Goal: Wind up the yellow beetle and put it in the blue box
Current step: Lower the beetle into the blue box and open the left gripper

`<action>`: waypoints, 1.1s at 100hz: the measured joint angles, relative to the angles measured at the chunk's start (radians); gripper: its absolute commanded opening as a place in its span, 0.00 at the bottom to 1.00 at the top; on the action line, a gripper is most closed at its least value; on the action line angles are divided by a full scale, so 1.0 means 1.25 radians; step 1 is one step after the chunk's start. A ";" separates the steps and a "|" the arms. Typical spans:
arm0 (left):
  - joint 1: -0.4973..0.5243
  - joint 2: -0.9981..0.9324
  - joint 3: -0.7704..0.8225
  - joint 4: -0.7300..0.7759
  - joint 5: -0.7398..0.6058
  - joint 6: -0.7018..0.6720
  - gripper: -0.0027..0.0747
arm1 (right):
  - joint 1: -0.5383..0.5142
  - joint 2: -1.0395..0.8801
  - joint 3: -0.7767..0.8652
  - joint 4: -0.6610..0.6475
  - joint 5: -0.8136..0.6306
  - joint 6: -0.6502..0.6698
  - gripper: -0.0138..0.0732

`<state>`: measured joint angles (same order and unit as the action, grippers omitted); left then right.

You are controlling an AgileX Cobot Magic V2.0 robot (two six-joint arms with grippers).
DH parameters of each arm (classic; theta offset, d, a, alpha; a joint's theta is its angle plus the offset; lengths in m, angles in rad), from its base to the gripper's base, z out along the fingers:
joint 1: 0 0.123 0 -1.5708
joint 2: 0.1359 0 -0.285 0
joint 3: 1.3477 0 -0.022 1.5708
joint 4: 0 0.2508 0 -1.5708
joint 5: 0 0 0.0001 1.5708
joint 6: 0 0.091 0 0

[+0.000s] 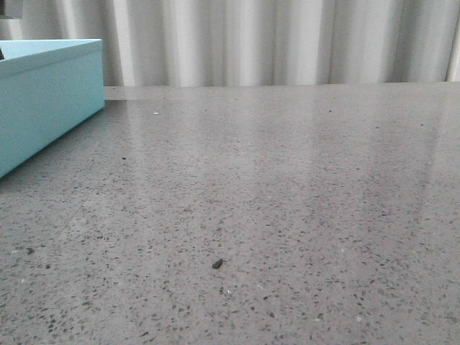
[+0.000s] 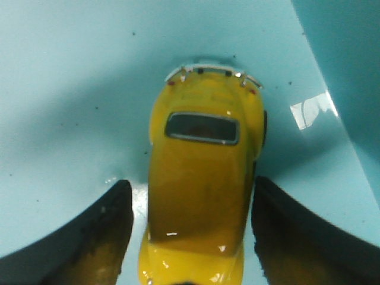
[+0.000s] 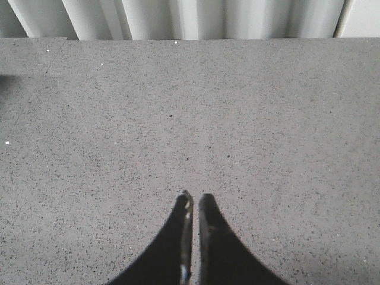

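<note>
- Blue box [image 1: 43, 100]: stands at the far left of the grey speckled table [image 1: 287, 215], seen in the front view; its interior is not visible from there.
- Yellow beetle [image 2: 202, 178]: in the left wrist view it rests on the box's light turquoise floor, close to an inner wall that rises darker on one side.
- Left gripper [image 2: 193, 225]: fingers [image 2: 107, 237] spread to either side of the car; contact with its flanks cannot be confirmed.
- Right gripper [image 3: 193, 205]: fingertips pressed together, nothing between them, over bare table.
- Markings: no legible writing or brand on box or car.
- Small dark speck [image 1: 217, 264] on the table, near the front.
</note>
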<state>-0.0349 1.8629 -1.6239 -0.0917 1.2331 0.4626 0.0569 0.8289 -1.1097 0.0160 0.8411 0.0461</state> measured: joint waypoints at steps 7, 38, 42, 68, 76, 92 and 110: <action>0.000 0.000 0.000 0.000 0.000 0.000 0.59 | 0.000 0.000 0.000 0.000 0.000 0.000 0.09; 0.000 -0.008 -0.011 0.000 0.000 0.006 0.54 | 0.000 0.000 0.000 0.000 0.000 0.000 0.09; 0.000 -0.013 -0.019 -0.002 0.000 0.006 0.51 | 0.000 -0.002 0.000 0.000 0.000 0.000 0.09; 0.000 -0.113 -0.049 -0.022 0.005 0.006 0.04 | 0.000 -0.046 0.050 -0.041 -0.034 0.000 0.09; 0.000 -0.149 -0.049 -0.048 0.008 0.006 0.01 | 0.000 -0.081 0.095 -0.050 -0.067 0.000 0.09; 0.000 -0.216 -0.049 -0.090 0.000 0.006 0.01 | 0.000 -0.178 0.203 -0.064 -0.132 0.000 0.09; 0.000 -0.314 -0.049 -0.100 -0.075 0.005 0.01 | 0.000 -0.309 0.297 -0.106 -0.202 0.000 0.09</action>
<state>-0.0349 1.4702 -1.6855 -0.2171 1.1387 0.4684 0.0569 0.4425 -0.7389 -0.1160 0.5888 0.0461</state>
